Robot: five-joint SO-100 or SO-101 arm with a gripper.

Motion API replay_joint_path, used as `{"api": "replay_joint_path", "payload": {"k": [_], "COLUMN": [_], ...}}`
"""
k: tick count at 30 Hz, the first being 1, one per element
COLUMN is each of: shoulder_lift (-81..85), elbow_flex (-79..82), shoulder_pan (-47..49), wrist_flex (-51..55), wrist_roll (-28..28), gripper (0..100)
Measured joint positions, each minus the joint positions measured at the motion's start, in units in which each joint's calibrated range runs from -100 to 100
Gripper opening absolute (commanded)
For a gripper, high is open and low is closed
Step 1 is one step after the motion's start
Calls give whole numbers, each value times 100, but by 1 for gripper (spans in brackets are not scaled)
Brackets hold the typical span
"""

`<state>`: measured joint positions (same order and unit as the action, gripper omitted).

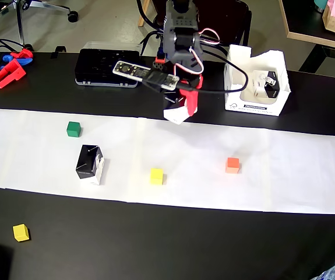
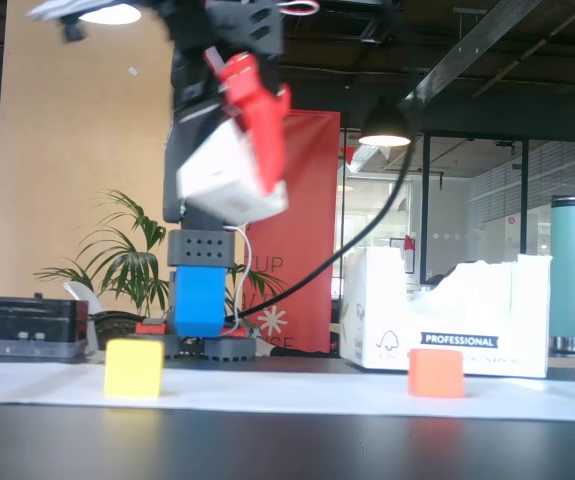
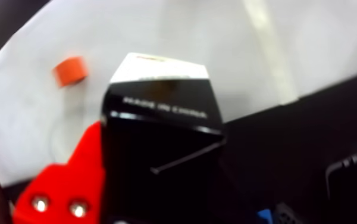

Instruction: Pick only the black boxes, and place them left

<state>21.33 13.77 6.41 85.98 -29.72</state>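
My gripper (image 1: pixel 182 109) is shut on a black box (image 1: pixel 177 112) and holds it in the air above the far edge of the white paper strip (image 1: pixel 284 169). The fixed view shows that box (image 2: pixel 229 175) tilted, white side out, well above the table, with a red finger (image 2: pixel 259 108) across it. The wrist view is filled by the held box (image 3: pixel 163 113) beside the red finger (image 3: pixel 68 184). A second black box (image 1: pixel 90 164) stands on the paper at the left. A third one (image 1: pixel 267 85) lies inside the white carton (image 1: pixel 237 99) at the back right.
On the paper lie a green cube (image 1: pixel 73 129), a yellow cube (image 1: pixel 156 175) and an orange cube (image 1: pixel 232 165). Another yellow cube (image 1: pixel 20 232) sits on the black table at the front left. A flat black case (image 1: pixel 100 70) and red clamps (image 1: pixel 10 73) are at the back.
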Motion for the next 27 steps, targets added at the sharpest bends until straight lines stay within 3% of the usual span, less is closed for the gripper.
{"api": "replay_joint_path", "payload": {"k": [6, 27], "shoulder_lift": [804, 1788], "elbow_flex": [0, 0], "shoulder_pan": [1440, 6433], "wrist_flex": [0, 0], "wrist_roll": [68, 1495], "gripper": [14, 14]}}
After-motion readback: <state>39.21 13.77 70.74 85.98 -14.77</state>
